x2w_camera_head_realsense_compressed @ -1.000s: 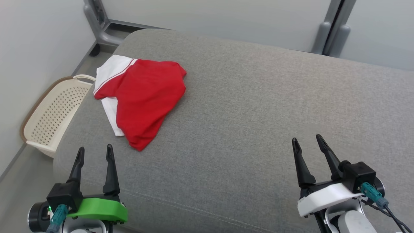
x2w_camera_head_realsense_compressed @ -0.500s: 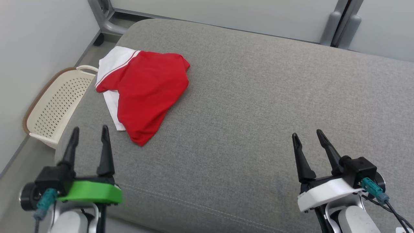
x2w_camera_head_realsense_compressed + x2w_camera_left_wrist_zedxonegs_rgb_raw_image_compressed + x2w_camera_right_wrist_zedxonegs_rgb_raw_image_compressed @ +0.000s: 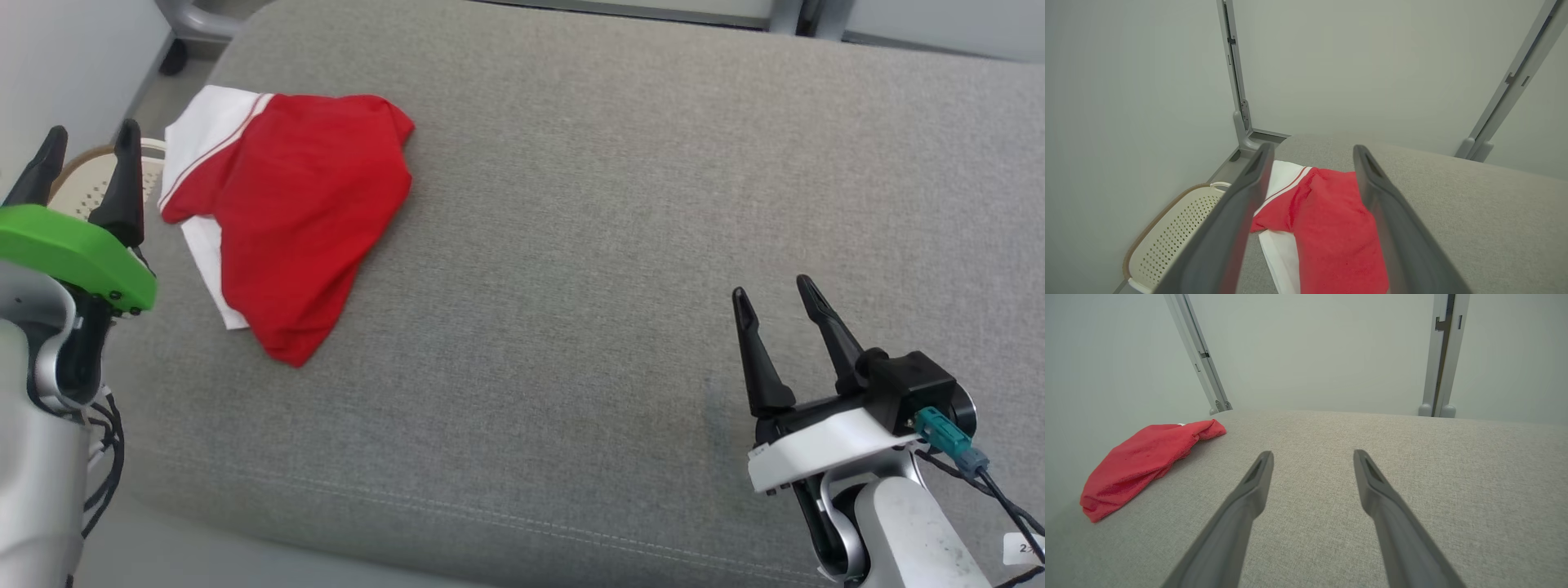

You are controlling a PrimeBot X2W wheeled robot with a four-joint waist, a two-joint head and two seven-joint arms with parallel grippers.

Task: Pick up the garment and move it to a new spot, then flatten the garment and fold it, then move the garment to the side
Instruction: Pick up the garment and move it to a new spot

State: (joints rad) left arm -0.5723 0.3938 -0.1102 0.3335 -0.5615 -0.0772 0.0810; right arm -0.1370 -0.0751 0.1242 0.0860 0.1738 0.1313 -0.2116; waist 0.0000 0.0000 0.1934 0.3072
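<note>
Both tools stand wide open and hold nothing. The left tool (image 3: 91, 129) is up at the left edge of the head view, just beside the garment but not touching it. The right tool (image 3: 771, 287) hovers over bare fabric, well apart from it.

The garment (image 3: 302, 220), red with a white panel and a thin stripe along the join, lies crumpled near the far left corner of the grey cushion (image 3: 612, 245). Its white edge reaches the cushion's left side. What kind of garment it is, and how it folds under itself, cannot be made out. In the left wrist view it lies between that tool's fingers, its near end cut off by the bottom edge.

A cream perforated basket (image 3: 1175, 241) stands on the floor beside the cushion's left side; in the head view the left tool hides most of it. The cushion is woven grey cloth with a stitched seam along its near edge. Pale panels joined by grey posts (image 3: 1443, 355) close in the space behind.
</note>
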